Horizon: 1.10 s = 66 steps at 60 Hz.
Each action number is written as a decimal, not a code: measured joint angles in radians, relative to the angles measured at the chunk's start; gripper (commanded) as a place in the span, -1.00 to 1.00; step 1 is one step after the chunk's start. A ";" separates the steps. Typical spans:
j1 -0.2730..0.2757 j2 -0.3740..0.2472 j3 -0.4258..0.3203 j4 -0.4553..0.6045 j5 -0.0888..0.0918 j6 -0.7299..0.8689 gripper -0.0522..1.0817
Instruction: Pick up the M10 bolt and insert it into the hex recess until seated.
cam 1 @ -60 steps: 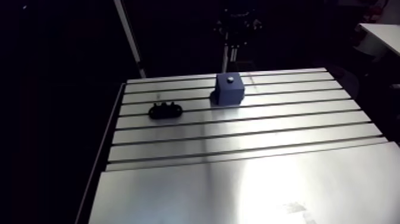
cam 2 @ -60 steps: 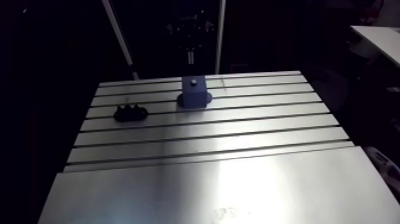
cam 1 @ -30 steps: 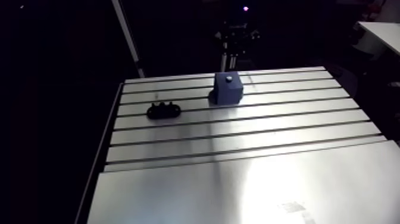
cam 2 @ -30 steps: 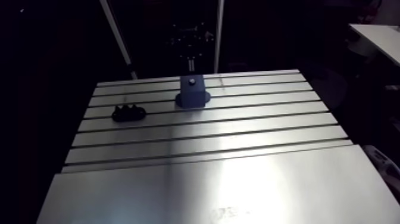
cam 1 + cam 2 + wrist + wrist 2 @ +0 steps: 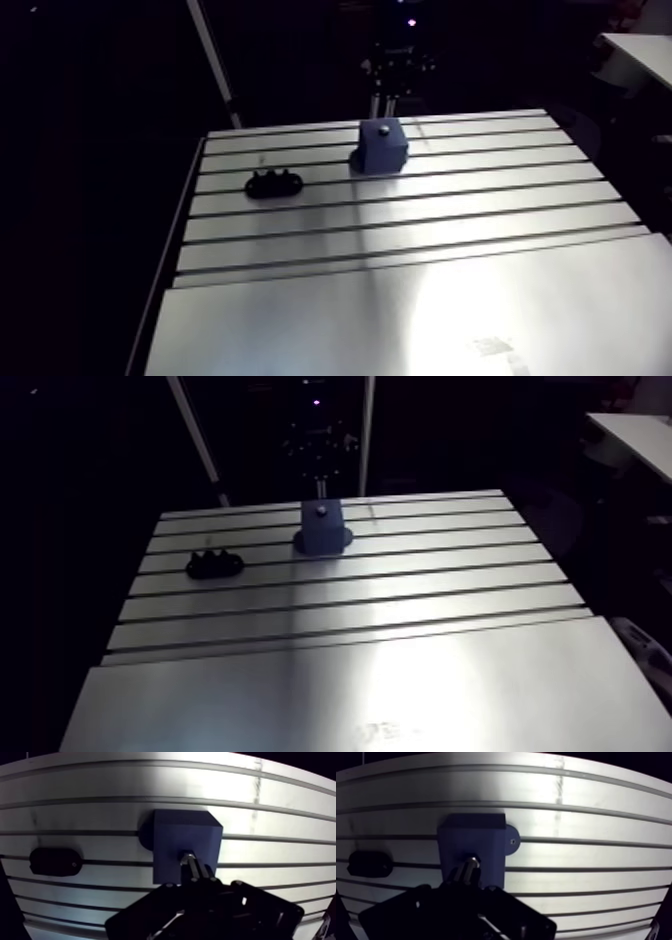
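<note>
A blue block (image 5: 381,150) stands near the far edge of the slotted table (image 5: 420,215). A small metal bolt (image 5: 384,128) sits in the recess on its top face, with only its head showing. In the wrist view the bolt head (image 5: 187,857) lies just ahead of my dark gripper (image 5: 194,866), which hangs over the block (image 5: 170,842). In the arm view the gripper (image 5: 320,474) is a dim shape above and behind the block, apart from it. Nothing else is seen in its grasp.
A black holder (image 5: 273,184) with small knobs lies on the table to the left of the block; it also shows in the wrist view (image 5: 54,861). A smooth metal plate (image 5: 400,320) covers the near part of the table. A slanted pole (image 5: 215,65) rises behind the far left corner.
The arm view has shifted slightly, so the camera moved. Block, bolt and black holder keep their places on the table. A small light now shows above the gripper.
</note>
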 measured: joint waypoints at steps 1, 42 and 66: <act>0.000 0.001 0.000 0.000 0.000 0.000 0.99; 0.000 0.016 0.012 -0.011 0.000 -0.024 0.99; 0.000 0.026 0.010 -0.013 0.000 -0.028 0.99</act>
